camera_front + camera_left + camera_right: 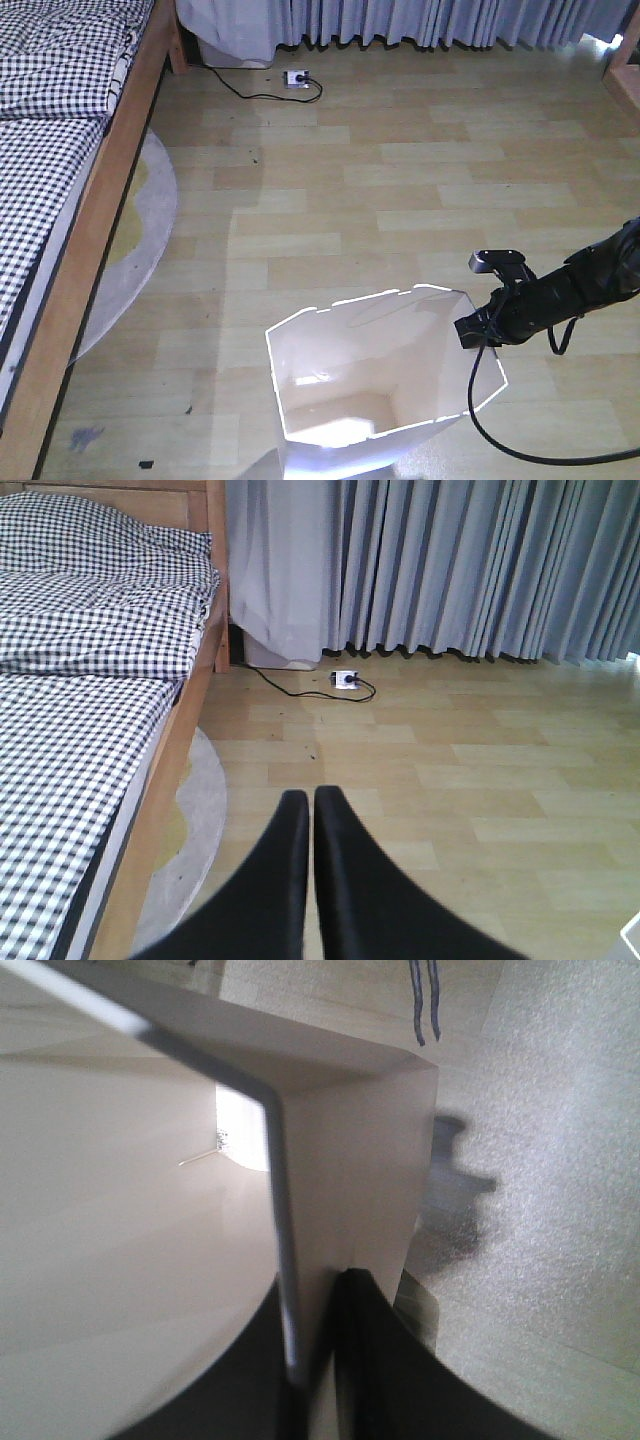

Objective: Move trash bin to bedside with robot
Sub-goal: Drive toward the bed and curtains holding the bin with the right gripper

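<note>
Front view looks steeply down over trash bin (380, 385) and bed (60, 150); low left wrist view shares the bed; right wrist view hugs bin rim.

Left claw (310, 798) pressed closed, empty; right claw (318, 1286) clamped tight.

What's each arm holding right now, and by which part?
The right gripper is shut on the trash bin, jaws pinching its rim wall, one inside and one outside. The left gripper is shut and empty.

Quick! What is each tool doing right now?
Left tool: shut, holding nothing.
Right tool: shut on the trash bin rim.
</note>
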Robot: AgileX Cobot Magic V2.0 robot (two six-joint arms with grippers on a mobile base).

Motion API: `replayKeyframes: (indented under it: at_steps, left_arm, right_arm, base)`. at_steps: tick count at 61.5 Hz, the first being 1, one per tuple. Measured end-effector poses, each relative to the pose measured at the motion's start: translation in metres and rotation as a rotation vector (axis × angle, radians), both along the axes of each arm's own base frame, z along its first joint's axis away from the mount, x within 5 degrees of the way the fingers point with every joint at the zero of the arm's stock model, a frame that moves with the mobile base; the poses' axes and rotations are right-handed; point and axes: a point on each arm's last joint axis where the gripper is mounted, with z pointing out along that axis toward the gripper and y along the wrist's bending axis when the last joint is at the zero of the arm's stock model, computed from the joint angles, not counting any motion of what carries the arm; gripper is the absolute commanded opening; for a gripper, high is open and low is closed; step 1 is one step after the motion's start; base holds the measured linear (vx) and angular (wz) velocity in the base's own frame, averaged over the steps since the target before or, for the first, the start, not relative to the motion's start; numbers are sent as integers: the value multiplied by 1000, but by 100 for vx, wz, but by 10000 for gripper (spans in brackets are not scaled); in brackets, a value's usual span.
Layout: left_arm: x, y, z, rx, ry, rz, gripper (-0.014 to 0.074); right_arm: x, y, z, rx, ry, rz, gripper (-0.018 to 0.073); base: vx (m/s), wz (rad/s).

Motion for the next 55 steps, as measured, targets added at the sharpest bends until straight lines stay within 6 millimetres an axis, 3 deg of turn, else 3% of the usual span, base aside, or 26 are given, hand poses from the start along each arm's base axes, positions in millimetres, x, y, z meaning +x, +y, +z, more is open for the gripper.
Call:
replayKeyframes:
  at_steps: [55]
  left_arm:
    - [0, 0, 0, 0, 0, 0, -6]
  right_arm:
    - [0, 0, 0, -1, 0, 0, -5]
  base:
    - [24, 2]
